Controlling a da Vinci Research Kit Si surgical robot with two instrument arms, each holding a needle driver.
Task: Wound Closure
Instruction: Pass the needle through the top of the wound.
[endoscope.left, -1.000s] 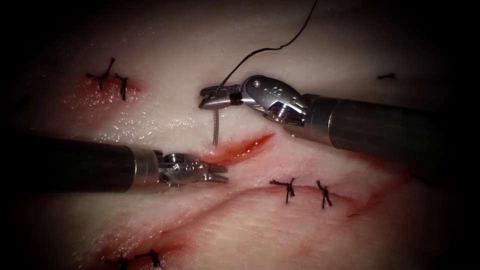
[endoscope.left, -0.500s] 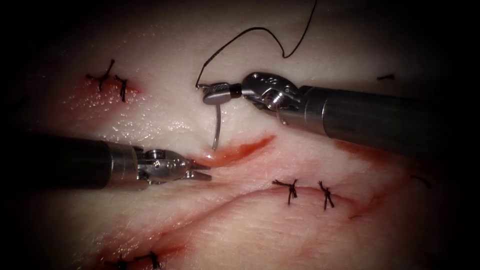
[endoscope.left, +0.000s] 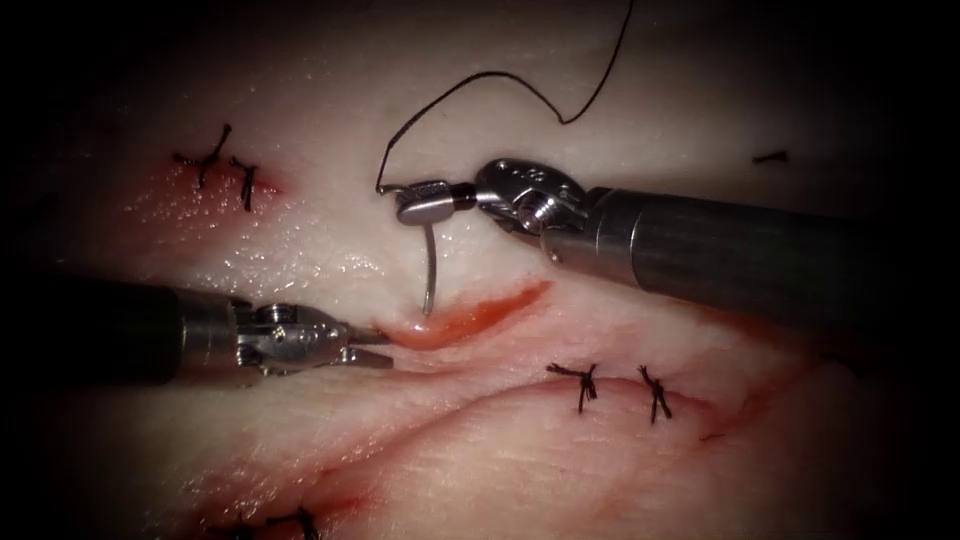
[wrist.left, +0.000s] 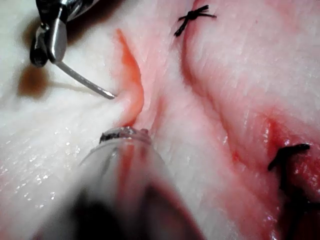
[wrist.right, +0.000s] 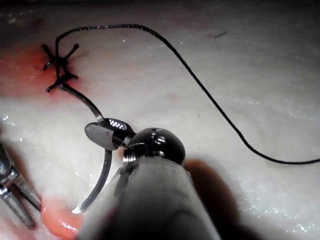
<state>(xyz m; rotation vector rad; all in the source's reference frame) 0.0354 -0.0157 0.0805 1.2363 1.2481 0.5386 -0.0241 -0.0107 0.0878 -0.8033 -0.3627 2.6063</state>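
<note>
- Right claw (endoscope.left: 422, 205) pinches the needle (endoscope.left: 430, 270) near its thread (endoscope.left: 480, 85) end; the tip hangs below it, at the cut (endoscope.left: 465, 315).
- Left claw (endoscope.left: 368, 346) is slightly spread, holding nothing, beside the cut's left end.

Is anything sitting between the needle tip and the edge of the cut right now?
Nothing visible does. The right tool holds the needle near its thread end, tip down at the upper edge of the cut, just touching bare tissue. The left tool holds nothing, at the cut's left end, off that path.
</note>
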